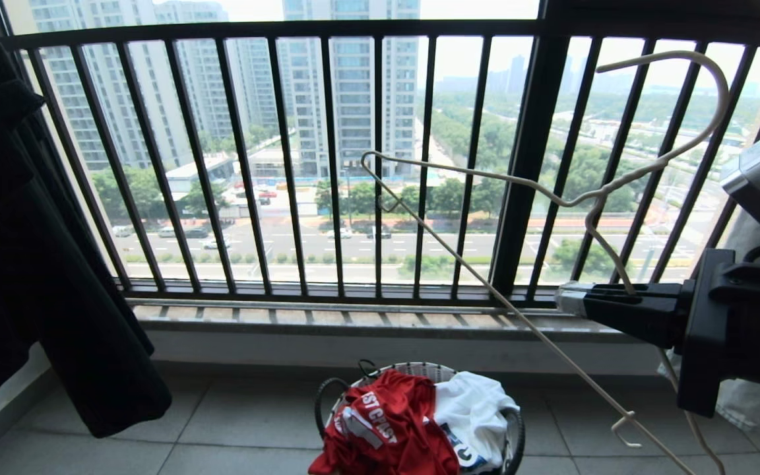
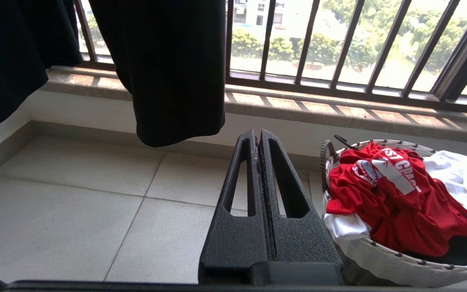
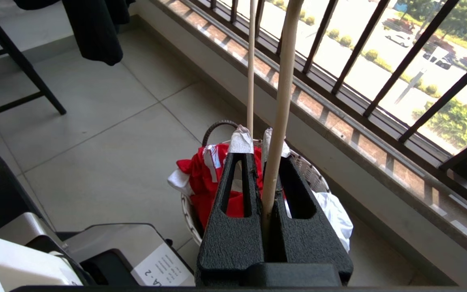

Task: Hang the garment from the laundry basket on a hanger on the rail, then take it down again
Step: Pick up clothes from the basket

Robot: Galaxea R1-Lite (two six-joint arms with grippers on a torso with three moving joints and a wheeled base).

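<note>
The garment, a red T-shirt with white lettering, lies crumpled on top of the laundry basket on the tiled floor by the window. My right gripper is up at the right, level, shut on the hanger just below its twisted neck. The cream wire hanger tilts, its hook high at the right and one arm slanting down past the basket. In the right wrist view the hanger's wire runs between the shut fingers of the right gripper, above the garment. My left gripper is shut and empty, left of the basket. The rail is out of view.
A black garment hangs at the left, down to near the floor. A white T-shirt lies in the basket beside the red one. The dark barred window railing and its sill close off the far side. Black frame legs stand behind.
</note>
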